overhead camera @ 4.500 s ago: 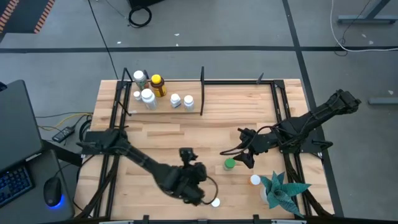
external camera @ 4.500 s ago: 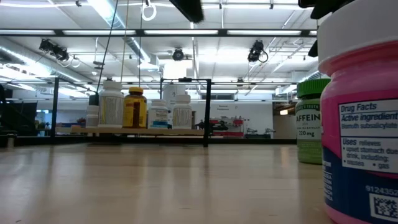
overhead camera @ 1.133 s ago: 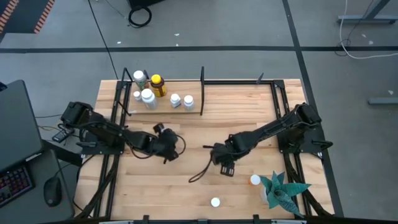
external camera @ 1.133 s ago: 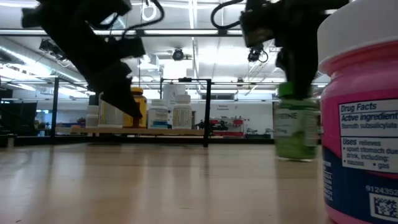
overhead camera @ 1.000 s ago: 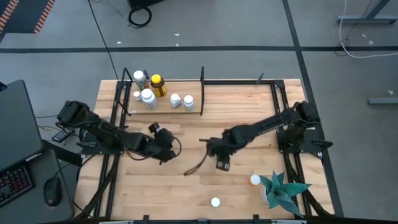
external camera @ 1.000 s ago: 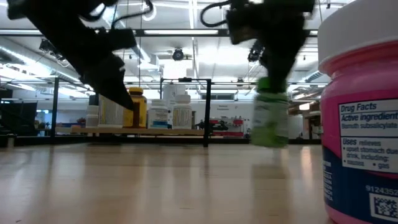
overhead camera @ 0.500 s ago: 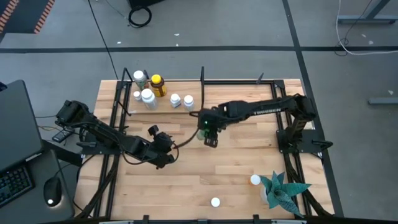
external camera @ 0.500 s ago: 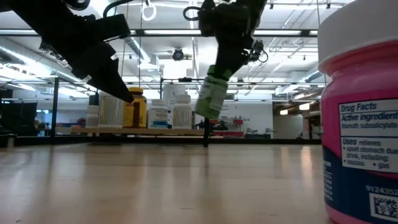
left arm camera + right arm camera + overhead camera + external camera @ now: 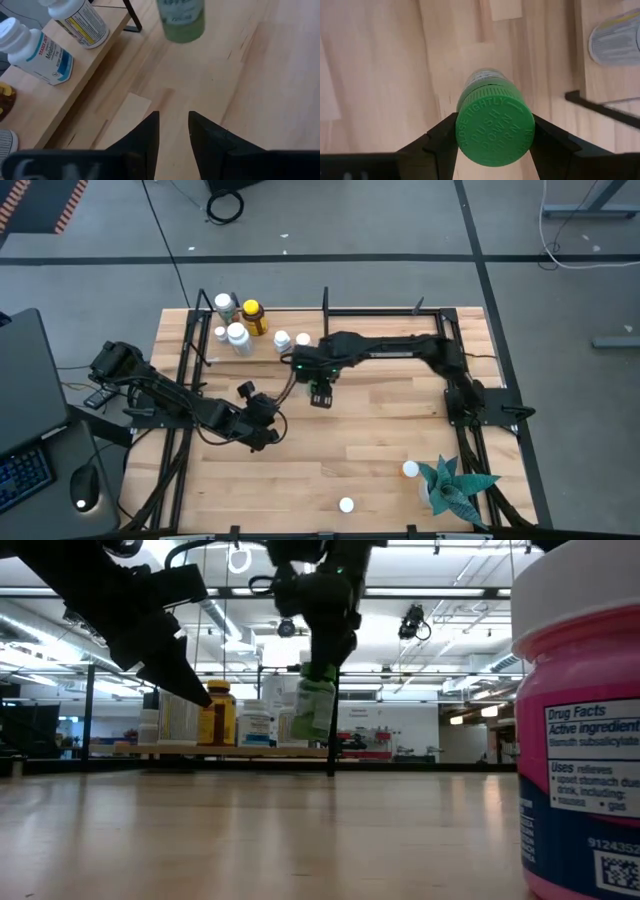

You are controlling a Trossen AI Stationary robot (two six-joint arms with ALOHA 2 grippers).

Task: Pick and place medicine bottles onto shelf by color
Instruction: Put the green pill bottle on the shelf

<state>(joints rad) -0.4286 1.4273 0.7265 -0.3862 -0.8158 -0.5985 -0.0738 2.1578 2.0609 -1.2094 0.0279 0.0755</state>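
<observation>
Setting: wooden bench seen from above, with a low light-wood shelf along its far left edge, framed by thin black posts.

Right gripper: reaches across to the bench's middle, just in front of the shelf's right end; its jaws pinch the green-capped bottle by the cap, one finger on each side.

Green-capped bottle: hangs clear of the bench, slightly tilted in the low view, near the shelf's black upright divider.

Left gripper: hovers over the left-centre of the bench, in front of the shelf; its jaws stand narrowly apart with nothing between them.

On the shelf: amber bottle with yellow cap, and several white bottles with white caps, including two small ones beside the carried bottle.

Near edge of bench: pink bottle with white cap right at the low camera; another white-capped bottle stands beside a teal spiky plant.

Off the bench: laptop at the left.
</observation>
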